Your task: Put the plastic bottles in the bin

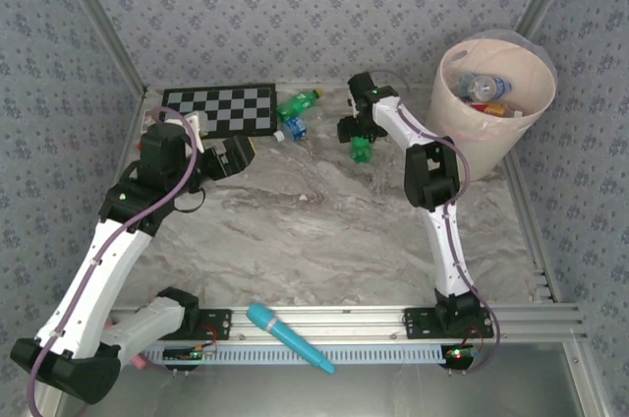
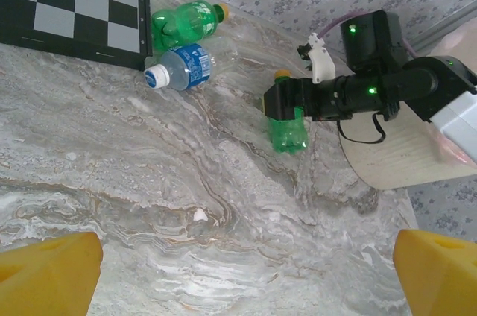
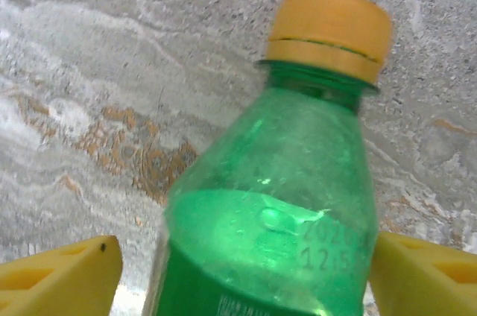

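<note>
Three plastic bottles are outside the tall round pale pink-beige bin, which stands at the far right corner of the grey marbled table with several more bottles lying inside it. The right gripper is closing around one of the three, a green plastic bottle with an orange cap. Its yellow fingers sit on either side of the body below the neck, at a spot left of the bin and well apart from it.

The other two lie touching each other just beside the right edge of the black-and-white checkerboard. One is a second green orange-capped bottle, the nearer a clear bottle with a blue label.

The left gripper hangs over the table near the board, its yellow fingertips spread wide with nothing between them. A teal microphone rests on the rail at the near edge.
</note>
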### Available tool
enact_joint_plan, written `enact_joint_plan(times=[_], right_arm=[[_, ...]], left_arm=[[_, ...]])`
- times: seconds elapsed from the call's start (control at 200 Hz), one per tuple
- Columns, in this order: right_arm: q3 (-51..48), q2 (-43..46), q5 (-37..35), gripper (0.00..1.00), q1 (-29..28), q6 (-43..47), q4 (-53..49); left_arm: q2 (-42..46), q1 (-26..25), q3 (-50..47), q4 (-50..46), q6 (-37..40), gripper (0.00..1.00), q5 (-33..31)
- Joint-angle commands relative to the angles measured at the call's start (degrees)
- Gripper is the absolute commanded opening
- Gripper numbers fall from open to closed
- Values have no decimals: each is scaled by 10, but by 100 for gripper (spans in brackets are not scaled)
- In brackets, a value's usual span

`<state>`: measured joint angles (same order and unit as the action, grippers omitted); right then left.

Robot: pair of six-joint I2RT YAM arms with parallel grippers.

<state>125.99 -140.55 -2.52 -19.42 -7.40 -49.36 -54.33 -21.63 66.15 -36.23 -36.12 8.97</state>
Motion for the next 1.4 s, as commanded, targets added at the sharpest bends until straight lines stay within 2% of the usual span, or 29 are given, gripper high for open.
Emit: enact_joint_plan(times=[0.0, 0.095, 0.23, 0.415, 0.585, 0.73, 1.035, 1.394], right_arm=[[27, -26, -8, 81, 2, -27, -33], [20, -26, -15, 78, 1, -25, -37], [9, -14, -30, 63, -2, -15, -37], [-4, 23, -70, 56, -17, 3, -32], [-6, 65, -80, 56, -26, 9, -40], [-13, 111, -102, 56, -33, 17, -52], [-19, 244, -156, 55, -49, 41, -79], [30, 347, -231, 54, -38, 120, -122]], left_arm=[[18, 0, -1, -9, 1, 100, 9], [21, 0, -3, -10, 0, 100, 8], [19, 0, -6, -3, 0, 100, 10], [10, -1, -9, 13, -1, 100, 23], [2, -2, -11, 39, 1, 100, 41], [-10, -14, -9, 83, 9, 100, 79], [-48, -45, 27, 161, 29, 100, 126], [-92, -58, 87, 215, 31, 100, 167]])
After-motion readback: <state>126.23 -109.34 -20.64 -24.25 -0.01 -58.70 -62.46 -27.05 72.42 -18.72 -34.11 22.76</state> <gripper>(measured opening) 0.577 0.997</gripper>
